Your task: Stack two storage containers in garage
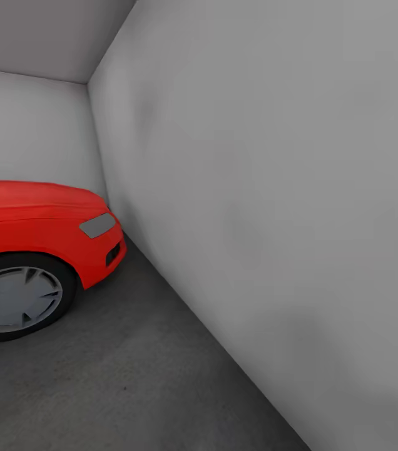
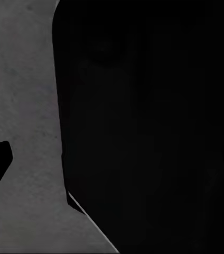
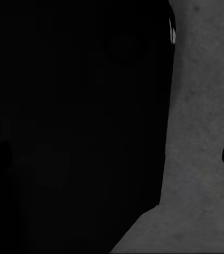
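Room: the garage, judged by the pale grey wall (image 1: 274, 188) running from far left to near right and the dark concrete floor (image 1: 130, 376) below it.
Car: a red car (image 1: 36, 219) stands at the left, its front bumper and one wheel (image 1: 11, 300) showing, nose pointing toward the wall with a strip of bare floor between them.
Head camera: aimed forward and down into the corner of the room, which suggests the robot is travelling or turning rather than working over a spot.
Containers: neither of the two storage containers can be made out in these pictures, so I cannot say where they are; nothing red-orange lies on the visible floor.
Left wrist camera: a large black shape (image 2: 154, 127) sits close before the lens, with speckled grey floor (image 2: 22, 106) past its edge; the arm seems hung low, pointing downward, a carrying or tucked pose.
Right wrist camera: much the same, a black mass (image 3: 75, 116) with grey floor (image 3: 202, 132) beside it.
Fingers: on both arms too dark and too cropped to read; whether they are apart, together or holding anything cannot be told.
Stage: probably mid-trip inside the garage; no stack is visible here yet.
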Tool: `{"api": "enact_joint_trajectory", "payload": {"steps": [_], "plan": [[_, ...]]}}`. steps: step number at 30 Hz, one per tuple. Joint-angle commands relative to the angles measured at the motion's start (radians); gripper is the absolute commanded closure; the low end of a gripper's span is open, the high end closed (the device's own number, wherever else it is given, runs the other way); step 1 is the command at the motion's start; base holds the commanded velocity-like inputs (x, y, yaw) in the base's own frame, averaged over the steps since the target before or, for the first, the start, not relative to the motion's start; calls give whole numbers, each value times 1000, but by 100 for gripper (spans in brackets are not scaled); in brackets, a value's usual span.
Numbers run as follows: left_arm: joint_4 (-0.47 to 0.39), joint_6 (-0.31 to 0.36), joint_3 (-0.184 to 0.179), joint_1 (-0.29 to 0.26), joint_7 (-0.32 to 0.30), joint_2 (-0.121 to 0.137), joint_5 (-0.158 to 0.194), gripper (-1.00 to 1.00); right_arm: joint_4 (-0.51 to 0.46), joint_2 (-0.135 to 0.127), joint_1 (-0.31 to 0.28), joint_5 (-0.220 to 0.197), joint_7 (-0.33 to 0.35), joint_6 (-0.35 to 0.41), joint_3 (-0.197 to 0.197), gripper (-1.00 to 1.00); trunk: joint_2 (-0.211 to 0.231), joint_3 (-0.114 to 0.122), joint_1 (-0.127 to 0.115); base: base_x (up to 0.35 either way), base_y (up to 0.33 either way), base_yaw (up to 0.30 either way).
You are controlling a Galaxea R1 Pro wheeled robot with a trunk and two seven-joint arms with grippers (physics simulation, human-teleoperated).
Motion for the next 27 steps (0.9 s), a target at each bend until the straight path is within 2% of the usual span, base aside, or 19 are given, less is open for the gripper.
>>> {"api": "enact_joint_trajectory", "payload": {"steps": [1, 22, 27], "plan": [[-6, -6, -2, -2, 2, 6, 1, -100, 0, 3, -1, -2, -2, -6, 6, -100, 0, 0, 0, 0, 0, 0], [-31, -11, -1, -2, 1, 11, 2, -100, 1, 3, -2, -6, 1, -31, 124, -100, 0, 0, 0, 0, 0, 1], [-31, -12, -1, -2, 1, 11, 2, -100, 1, 3, -2, 5, 1, -31, 152, -100, 0, 0, 0, 0, 0, 181]]}}
